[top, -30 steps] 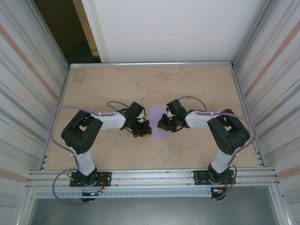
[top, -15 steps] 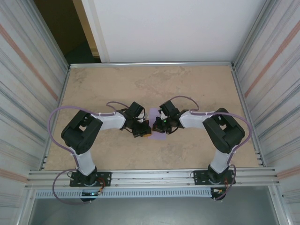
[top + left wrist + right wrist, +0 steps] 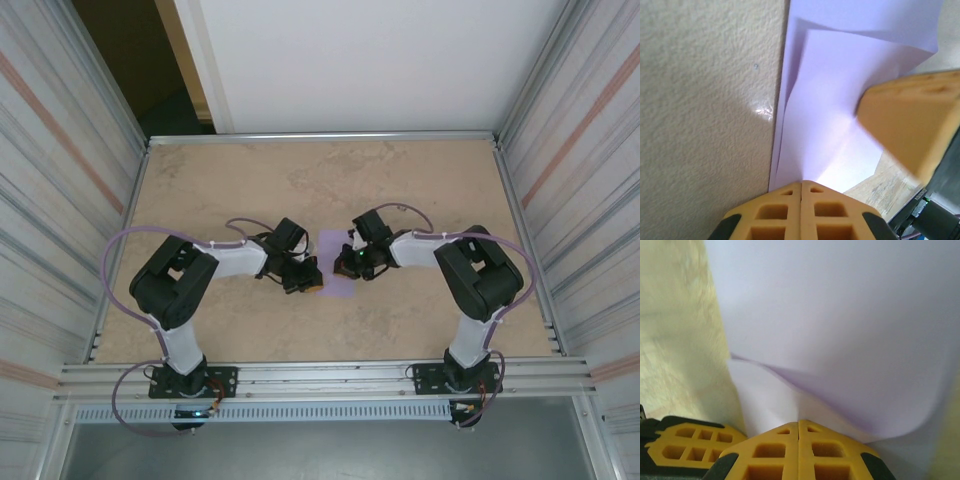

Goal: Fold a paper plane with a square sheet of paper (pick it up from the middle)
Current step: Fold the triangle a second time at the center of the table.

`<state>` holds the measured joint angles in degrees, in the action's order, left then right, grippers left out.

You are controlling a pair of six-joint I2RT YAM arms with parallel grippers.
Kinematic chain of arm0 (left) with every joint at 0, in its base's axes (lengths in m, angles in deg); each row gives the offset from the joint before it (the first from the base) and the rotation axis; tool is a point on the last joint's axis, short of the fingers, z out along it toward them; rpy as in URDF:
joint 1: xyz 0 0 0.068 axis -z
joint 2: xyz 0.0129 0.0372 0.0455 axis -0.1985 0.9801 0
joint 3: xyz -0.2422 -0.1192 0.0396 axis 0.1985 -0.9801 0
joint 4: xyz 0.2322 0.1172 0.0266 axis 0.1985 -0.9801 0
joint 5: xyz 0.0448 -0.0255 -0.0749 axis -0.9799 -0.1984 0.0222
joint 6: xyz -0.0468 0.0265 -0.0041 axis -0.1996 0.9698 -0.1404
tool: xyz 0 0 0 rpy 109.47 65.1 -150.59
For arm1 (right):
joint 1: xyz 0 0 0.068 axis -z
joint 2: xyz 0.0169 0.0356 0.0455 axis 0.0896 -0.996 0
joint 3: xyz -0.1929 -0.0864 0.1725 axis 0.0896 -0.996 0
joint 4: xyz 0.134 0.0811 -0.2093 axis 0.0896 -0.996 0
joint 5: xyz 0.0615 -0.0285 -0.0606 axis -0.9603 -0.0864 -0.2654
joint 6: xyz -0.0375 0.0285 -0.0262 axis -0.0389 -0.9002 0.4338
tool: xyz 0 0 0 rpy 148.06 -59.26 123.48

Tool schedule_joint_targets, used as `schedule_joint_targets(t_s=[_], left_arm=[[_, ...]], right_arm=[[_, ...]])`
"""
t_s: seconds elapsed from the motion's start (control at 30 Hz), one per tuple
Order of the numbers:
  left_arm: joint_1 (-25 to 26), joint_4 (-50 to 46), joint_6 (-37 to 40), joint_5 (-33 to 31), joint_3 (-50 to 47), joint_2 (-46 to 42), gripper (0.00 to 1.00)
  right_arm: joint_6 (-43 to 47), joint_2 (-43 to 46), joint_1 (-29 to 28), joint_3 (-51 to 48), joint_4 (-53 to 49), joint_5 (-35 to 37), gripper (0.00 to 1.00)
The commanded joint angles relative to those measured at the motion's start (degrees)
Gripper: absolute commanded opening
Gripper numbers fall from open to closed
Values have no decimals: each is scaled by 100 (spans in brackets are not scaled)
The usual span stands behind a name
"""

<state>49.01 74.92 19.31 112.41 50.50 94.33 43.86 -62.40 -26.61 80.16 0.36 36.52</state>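
2 fully closed sets of jaws are meeting mid-frame: the left gripper (image 3: 312, 283) and right gripper (image 3: 347, 266) are touching the square sheet of paper (image 3: 333, 242), which is lying part-folded on the tabletop (image 3: 250, 180); whether either is pinching it is unclear. Likely next: pressing the raised flap flat.

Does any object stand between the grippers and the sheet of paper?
Nothing visible does. The left gripper and right gripper, both shut, sit right at the square sheet of paper, on opposite sides.

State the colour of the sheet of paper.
The paper is light purple, clearest in the right wrist view.
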Motion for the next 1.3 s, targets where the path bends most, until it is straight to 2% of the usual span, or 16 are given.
schedule_joint_targets(t_s=[0.0,0.17,0.33,0.43,0.53,0.7,0.87,1.27], left_arm=[[-30,-842,-140,-429,-386,176,0],[-27,-800,-115,-398,-357,136,0],[-30,-742,20,-133,66,19,0],[-30,-602,34,42,416,-209,4],[-37,-477,54,32,625,-395,10],[-169,-271,87,-19,837,-155,15],[-248,-180,140,-49,961,166,16],[-410,50,-93,-209,742,585,17]], right_arm=[[391,-221,528,-59,-165,364,0],[643,-159,1083,53,-271,362,0],[763,431,1102,194,-583,418,0],[612,958,979,55,-658,440,3],[372,1359,782,-209,-666,572,10],[-333,1706,378,-660,-373,607,33],[-879,1777,62,-904,-52,700,43],[-1535,1419,-51,-985,467,661,40]])
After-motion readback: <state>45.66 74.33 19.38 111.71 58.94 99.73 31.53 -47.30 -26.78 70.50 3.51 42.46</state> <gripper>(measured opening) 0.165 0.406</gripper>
